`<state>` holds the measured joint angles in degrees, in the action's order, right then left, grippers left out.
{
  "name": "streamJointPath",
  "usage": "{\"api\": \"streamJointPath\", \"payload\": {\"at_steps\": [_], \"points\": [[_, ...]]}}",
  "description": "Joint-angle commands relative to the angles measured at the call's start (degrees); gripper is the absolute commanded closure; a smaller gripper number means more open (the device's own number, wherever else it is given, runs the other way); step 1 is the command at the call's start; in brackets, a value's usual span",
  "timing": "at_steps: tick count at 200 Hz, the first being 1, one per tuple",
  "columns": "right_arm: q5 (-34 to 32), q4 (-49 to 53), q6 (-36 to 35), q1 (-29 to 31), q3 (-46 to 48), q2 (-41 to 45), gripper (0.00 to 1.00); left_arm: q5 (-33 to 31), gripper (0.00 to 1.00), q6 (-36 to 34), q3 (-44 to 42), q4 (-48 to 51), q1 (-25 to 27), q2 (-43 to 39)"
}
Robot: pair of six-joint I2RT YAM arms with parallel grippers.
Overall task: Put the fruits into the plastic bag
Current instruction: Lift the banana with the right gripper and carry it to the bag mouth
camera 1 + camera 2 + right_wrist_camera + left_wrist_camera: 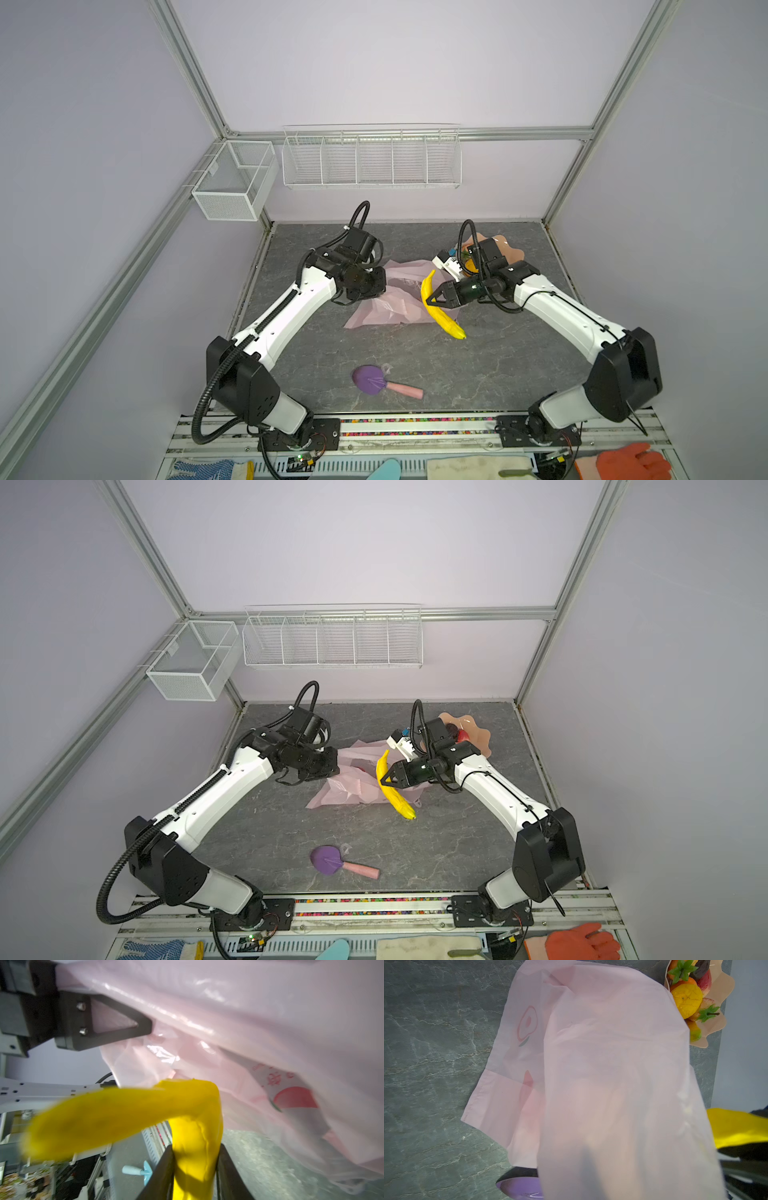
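Observation:
The pale-pink plastic bag (pixel 399 299) (pixel 353 787) lies crumpled mid-table. Its left side is raised by my left gripper (pixel 374 286), which is shut on the film. In the left wrist view the bag (pixel 612 1064) drapes over the jaws, and no finger shows. My right gripper (pixel 432 300) (pixel 195 1153) is shut on a yellow banana (pixel 436 307) (pixel 392 787) (pixel 193 1126), held just above the bag's right edge (pixel 249 1012). More fruits sit in the bowl, among them an orange (pixel 686 999) and a red strawberry (pixel 705 978).
The peach wavy-edged bowl (pixel 509 249) (pixel 716 1022) stands behind the right arm. A purple round-headed tool with a pink handle (pixel 374 380) lies near the front. Wire baskets (pixel 370 160) hang on the back wall. Gloves (pixel 627 461) lie along the front rail.

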<state>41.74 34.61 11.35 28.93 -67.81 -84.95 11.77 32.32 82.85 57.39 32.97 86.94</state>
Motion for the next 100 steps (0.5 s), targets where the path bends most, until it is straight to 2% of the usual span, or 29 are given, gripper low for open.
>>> {"api": "streamJointPath", "payload": {"at_steps": [1, 32, 61, 100], "points": [[5.8, -4.0, 6.1, 1.4, 2.8, 4.3, 0.93, -1.4, 1.0, -0.9, 2.0, 1.1, 0.0, 0.2], [7.4, -4.0, 8.6, 2.9, 6.6, 4.5, 0.93, -1.4, 1.0, -0.9, 2.5, 0.9, 0.1, 0.2], [9.4, -9.3, 14.3, 2.9, 8.0, 0.3, 0.93, -1.3, 1.0, -1.3, 2.3, 1.0, 0.2, 0.1], [6.2, -13.0, 19.5, 2.3, 5.9, -6.2, 0.93, -1.2, 1.0, -3.2, 2.4, 1.1, 1.4, -0.4]]}}
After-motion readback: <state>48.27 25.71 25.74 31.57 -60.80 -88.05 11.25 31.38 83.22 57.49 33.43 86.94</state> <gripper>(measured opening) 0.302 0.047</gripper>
